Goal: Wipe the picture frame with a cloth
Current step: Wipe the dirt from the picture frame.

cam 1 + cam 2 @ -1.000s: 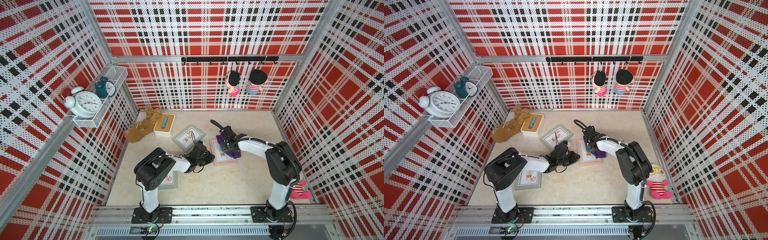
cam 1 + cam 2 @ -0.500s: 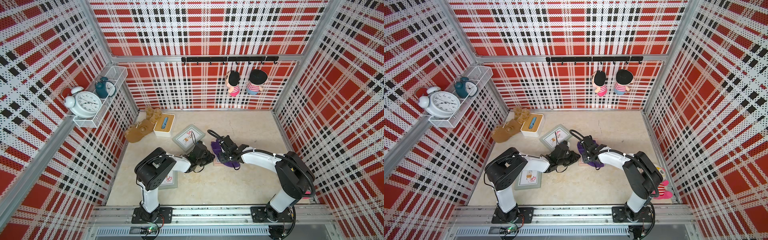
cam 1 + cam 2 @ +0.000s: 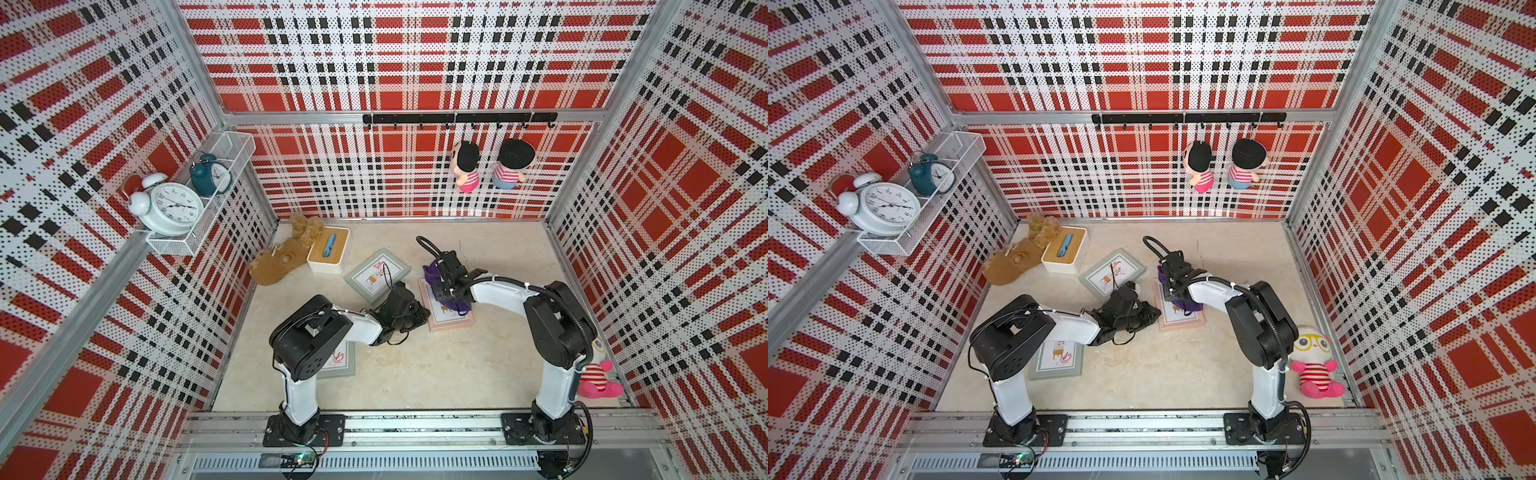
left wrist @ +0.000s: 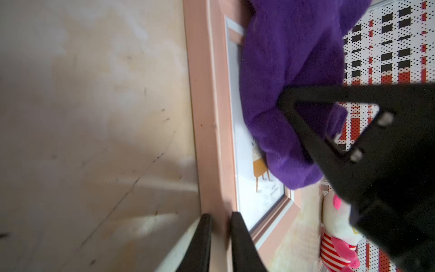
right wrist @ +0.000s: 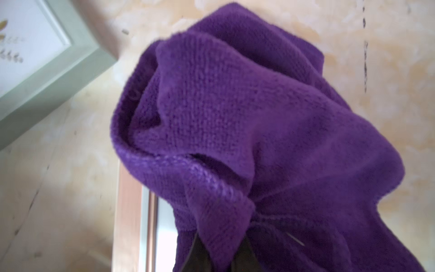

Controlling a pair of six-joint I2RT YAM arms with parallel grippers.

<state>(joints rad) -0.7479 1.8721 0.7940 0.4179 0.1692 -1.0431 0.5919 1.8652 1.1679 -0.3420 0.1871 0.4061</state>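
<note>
Gripping purple cloth [image 5: 235, 117] with right end effector [image 5: 221, 252], over pink picture frame [image 4: 207, 117]; pinching frame's rim with left end effector [image 4: 220, 226].

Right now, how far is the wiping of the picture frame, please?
Done: the right gripper is shut on the purple cloth, and the left gripper clamps the pink frame by its rim. In hand: the cloth lies on the frame's glass, so wiping seems under way. Left: the near part of the glass shows bare and probably needs a pass.
</note>
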